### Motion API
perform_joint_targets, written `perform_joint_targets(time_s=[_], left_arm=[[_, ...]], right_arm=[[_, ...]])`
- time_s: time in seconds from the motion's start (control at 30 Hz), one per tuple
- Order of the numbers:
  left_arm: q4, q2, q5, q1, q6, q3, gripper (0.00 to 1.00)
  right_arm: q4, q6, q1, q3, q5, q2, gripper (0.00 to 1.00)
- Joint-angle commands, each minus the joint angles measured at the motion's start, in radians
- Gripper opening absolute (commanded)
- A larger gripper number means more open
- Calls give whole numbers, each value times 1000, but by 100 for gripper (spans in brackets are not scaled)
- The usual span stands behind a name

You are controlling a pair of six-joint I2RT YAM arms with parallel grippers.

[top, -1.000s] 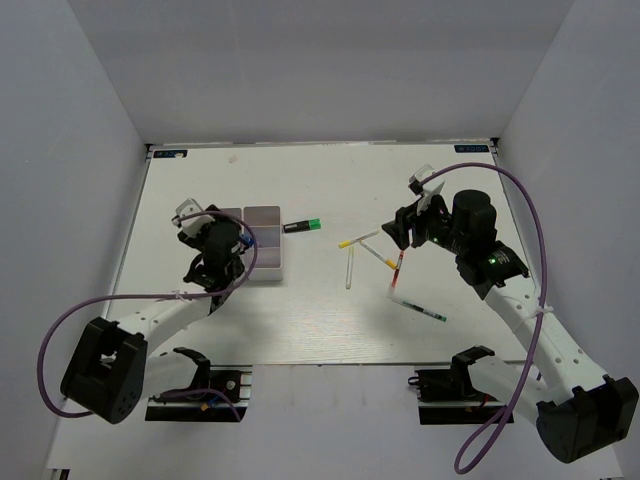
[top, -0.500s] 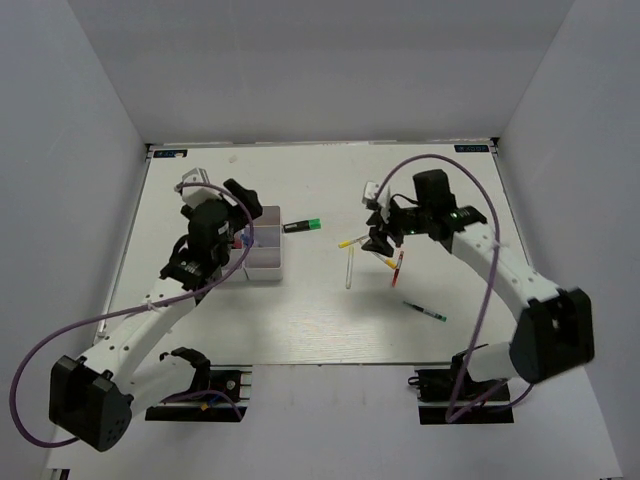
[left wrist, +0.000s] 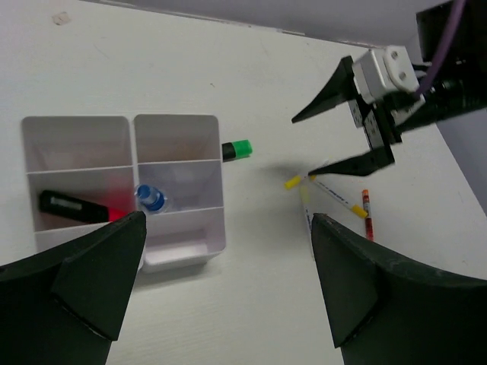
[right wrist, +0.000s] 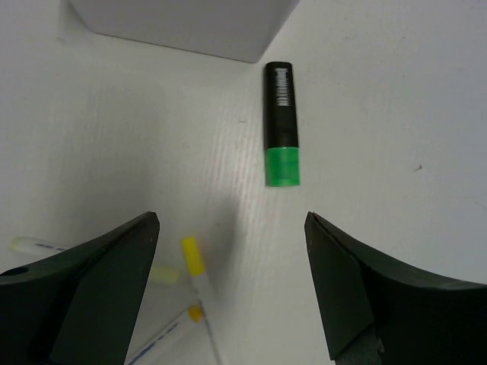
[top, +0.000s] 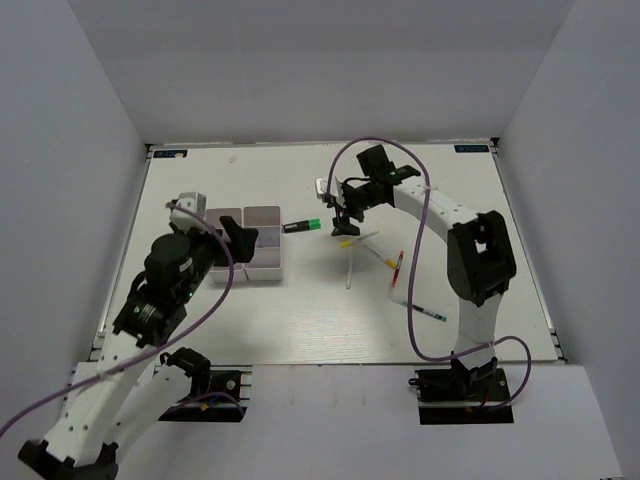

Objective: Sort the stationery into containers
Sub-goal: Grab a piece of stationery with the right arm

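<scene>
R gripper (right wrist: 228, 236) spread wide, empty, over green-cap highlighter (right wrist: 280, 125) lying on table (right wrist: 114, 129) just beside tray (left wrist: 173, 119). L gripper (left wrist: 228, 222) released, above tray; inside: black highlighter (left wrist: 72, 205), prob. blue-capped tube (left wrist: 151, 198).

The white bench (top: 330, 320) carries the divided tray (top: 265, 271), a green-capped highlighter (top: 303, 226) just beside it, and thin pens (top: 349, 268) scattered to the right.

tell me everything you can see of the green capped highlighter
The highlighter is short and stubby, plastic-looking: black barrel with white print, green cap on. It lies flat on the white table just right of the tray, barrel end toward it; whether touching is unclear. Nothing grips it; the open right gripper hovers over it.
</scene>
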Motion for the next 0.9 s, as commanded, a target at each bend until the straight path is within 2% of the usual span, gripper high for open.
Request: perform_joint_targets(time_s=[0.0, 0.17, 0.37, 0.73, 0.87], left_arm=[[-79, -130, -46, 5, 62, -74, 99], [-109, -239, -80, 14, 80, -103, 99], [-109, -252, -68, 14, 80, -103, 99], [-109, -261, -68, 14, 89, -103, 99], [-109, -270, -68, 14, 89, -103, 99]], right_arm=[[-31, -79, 22, 133, 8, 87, 83], [-139, -110, 51, 371, 76, 272, 78], [-189, -80, 62, 545, 79, 422, 76], [-183, -68, 62, 572, 107, 493, 75], [-200, -48, 59, 635, 87, 531, 74]])
